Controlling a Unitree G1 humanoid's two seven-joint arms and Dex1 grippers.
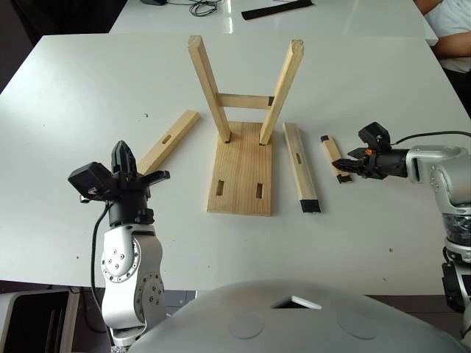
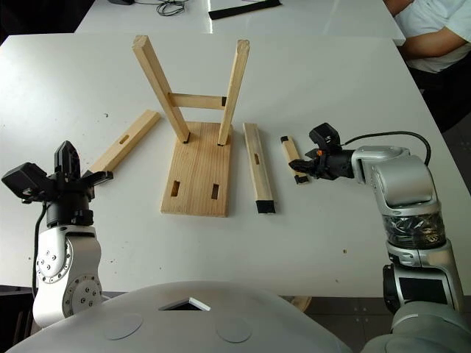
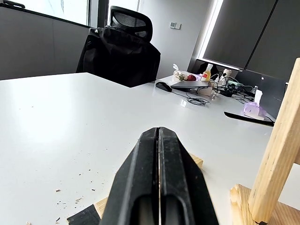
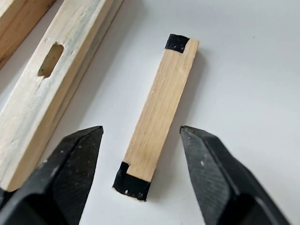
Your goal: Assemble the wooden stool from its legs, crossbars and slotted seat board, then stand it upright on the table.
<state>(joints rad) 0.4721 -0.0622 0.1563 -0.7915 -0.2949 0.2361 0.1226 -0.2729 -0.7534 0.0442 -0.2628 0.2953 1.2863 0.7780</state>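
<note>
The slotted seat board lies flat mid-table. Two legs stand in its far slots, joined by a crossbar. One loose leg lies to the left of the board, another to its right. A short crossbar with black-taped ends lies farther right. My right gripper is open, low over the table, its fingers straddling the near end of that crossbar without touching it. My left gripper is shut on nothing, near the loose left leg's near end.
Small wood crumbs dot the table by the left gripper. A black strip and cables lie on the far table. A person's arm rests at the far right corner. Bare tabletop stretches to the left.
</note>
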